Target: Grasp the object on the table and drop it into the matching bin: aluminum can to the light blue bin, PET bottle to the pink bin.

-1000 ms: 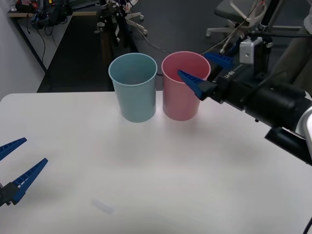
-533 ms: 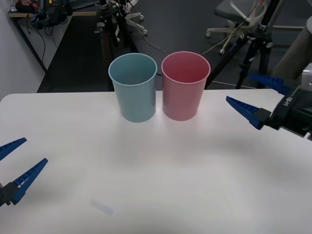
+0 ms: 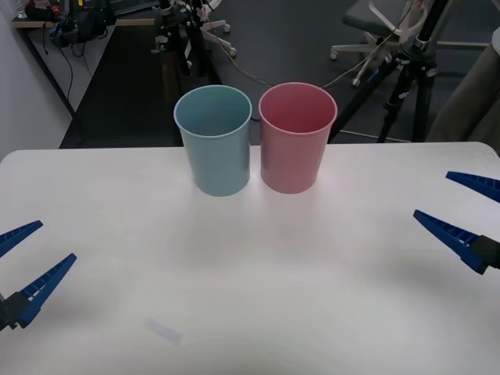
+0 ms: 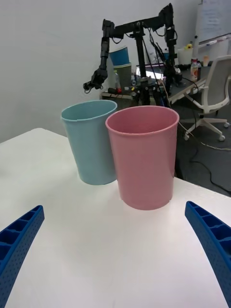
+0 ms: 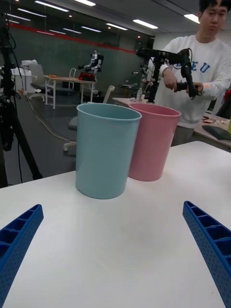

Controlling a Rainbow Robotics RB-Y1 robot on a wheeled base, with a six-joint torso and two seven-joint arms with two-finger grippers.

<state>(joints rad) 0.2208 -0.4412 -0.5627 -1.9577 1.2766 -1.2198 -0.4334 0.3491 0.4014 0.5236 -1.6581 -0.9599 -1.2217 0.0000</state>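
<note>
The light blue bin [image 3: 212,140] and the pink bin [image 3: 297,137] are stood upright side by side near the far edge of the white worktop [image 3: 250,266], blue one on the robot's left, walls just about touching. Both round rims are open upward. The can cannot be made out anywhere on the worktop; the insides of the bins are not visible deeply enough to tell what they hold.

The right pincer [image 3: 471,215] is held at the right edge of the worktop, well apart from the pink bin, blue ribbed fingers spread wide, released, nothing between them. In the right wrist view the pink bin [image 4: 143,156] is seen nearer and the light blue bin [image 4: 91,140] just behind it, with the worktop [image 4: 96,250] bare between the two fingertips [image 4: 211,240].

The left pincer [image 3: 23,262] is parked at the left edge of the worktop, fingers also spread, released, nothing held. In the left wrist view the light blue bin [image 5: 105,149] is seen in front, the pink bin [image 5: 153,140] beside it, with the worktop [image 5: 110,245] between the fingers [image 5: 209,243].
</note>
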